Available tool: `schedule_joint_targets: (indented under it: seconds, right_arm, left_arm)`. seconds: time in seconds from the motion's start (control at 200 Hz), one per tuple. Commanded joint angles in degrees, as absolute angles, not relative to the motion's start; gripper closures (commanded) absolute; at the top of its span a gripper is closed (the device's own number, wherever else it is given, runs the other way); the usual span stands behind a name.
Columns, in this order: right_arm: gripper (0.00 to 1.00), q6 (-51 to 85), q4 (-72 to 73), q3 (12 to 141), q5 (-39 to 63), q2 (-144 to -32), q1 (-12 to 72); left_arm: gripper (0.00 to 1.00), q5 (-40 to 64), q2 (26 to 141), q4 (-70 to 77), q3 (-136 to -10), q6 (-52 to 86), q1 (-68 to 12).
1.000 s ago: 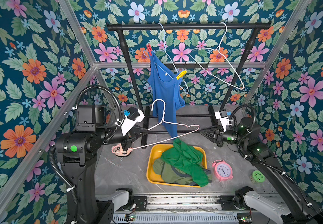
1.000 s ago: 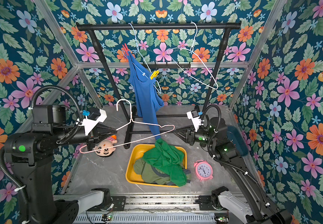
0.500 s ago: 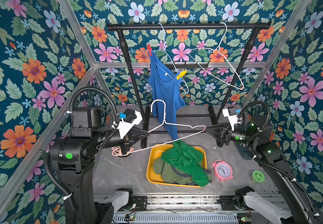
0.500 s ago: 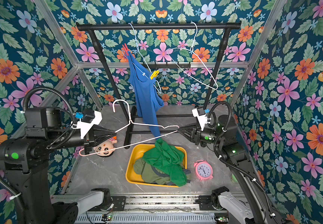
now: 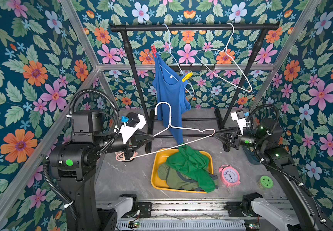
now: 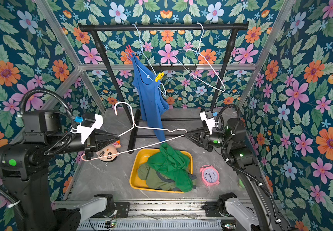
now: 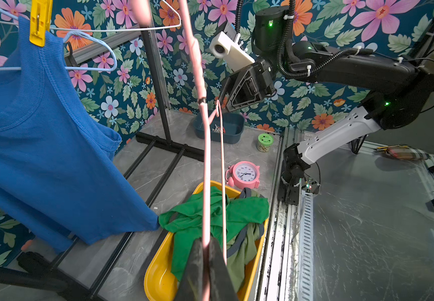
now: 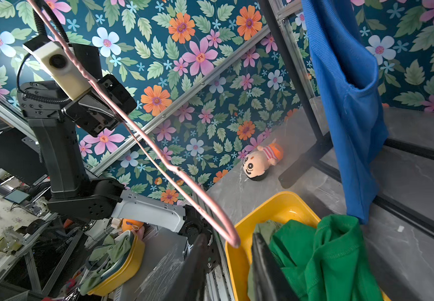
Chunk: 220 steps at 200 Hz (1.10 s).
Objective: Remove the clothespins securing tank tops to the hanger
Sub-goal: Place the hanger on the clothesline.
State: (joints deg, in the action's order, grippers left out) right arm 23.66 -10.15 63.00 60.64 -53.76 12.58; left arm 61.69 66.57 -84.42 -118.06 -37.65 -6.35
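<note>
A grey marbled tabletop (image 5: 125,180) is seen enclosed by walls papered in a dark teal floral print (image 5: 31,66), with a black metal garment rail (image 5: 193,27) set at the back. A pink twin-bell alarm clock (image 5: 229,176), a small green-lidded jar (image 5: 266,181) and a round-faced plush doll (image 6: 107,154) are placed on the surface. A yellow plastic tub (image 5: 153,176) near the front is filled with a bright green tank top (image 5: 189,166) heaped over an olive tank top with grey trim (image 5: 171,177). A dark blue bin (image 7: 234,130) below the right arm is shown holding pieces too small to identify. A plain blue tank top (image 5: 168,94) is hung from a pale blue wire hanger (image 7: 88,69) on the rail, pinned by a red plastic clothespin (image 5: 153,51) at one shoulder and a yellow plastic clothespin (image 5: 187,77) at the other. A bare white wire hanger (image 5: 239,70) is hooked beside it. A pale pink wire hanger (image 7: 205,156) is held above the tub, its wire clamped in the closed left gripper (image 5: 152,137). Its far end is flanked by the parted fingers of the right gripper (image 5: 216,133), with no grip evident.
</note>
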Motion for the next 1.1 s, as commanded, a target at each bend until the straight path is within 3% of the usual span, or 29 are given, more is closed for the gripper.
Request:
schedule_joint_targets:
  seconds: [0.0, 0.285, 0.565, 0.68, 0.76, 0.795, 0.955, 1.015, 1.095]
  right_arm:
    - [0.69, 24.7, -6.7, 63.4, 63.0, -53.5, 12.6]
    - [0.71, 27.2, -1.7, 63.5, 65.0, -54.6, 12.6]
    - [0.85, 29.3, 1.5, 63.4, 68.1, -53.5, 12.6]
    - [1.0, 29.8, 1.6, 63.9, 69.6, -52.8, 12.6]
    - [1.0, 29.8, 1.3, 64.0, 70.1, -52.1, 12.6]
    - [1.0, 29.6, 1.0, 64.1, 70.1, -51.7, 12.6]
    - [1.0, 29.1, -0.6, 65.7, 69.6, -49.7, 12.6]
    - [1.0, 28.6, -1.7, 66.8, 68.9, -49.1, 12.6]
    - [1.0, 27.6, -3.2, 68.2, 67.6, -48.1, 12.6]
  left_arm:
    - [1.0, 63.8, 66.8, -85.2, -118.2, -37.7, -6.2]
    - [1.0, 65.3, 67.2, -85.1, -118.7, -37.6, -6.2]
    - [1.0, 65.1, 68.1, -85.2, -118.7, -38.0, -6.3]
    - [1.0, 64.7, 69.0, -85.0, -119.0, -38.2, -6.4]
    - [1.0, 64.1, 69.6, -85.0, -119.6, -38.3, -6.3]
    - [0.92, 63.6, 69.9, -85.0, -119.7, -38.5, -6.3]
    - [0.38, 61.4, 70.4, -85.0, -119.0, -39.1, -6.3]
    - [0.3, 60.4, 70.4, -84.4, -118.3, -38.9, -6.3]
    - [0.27, 58.7, 70.1, -83.1, -117.5, -38.3, -6.3]
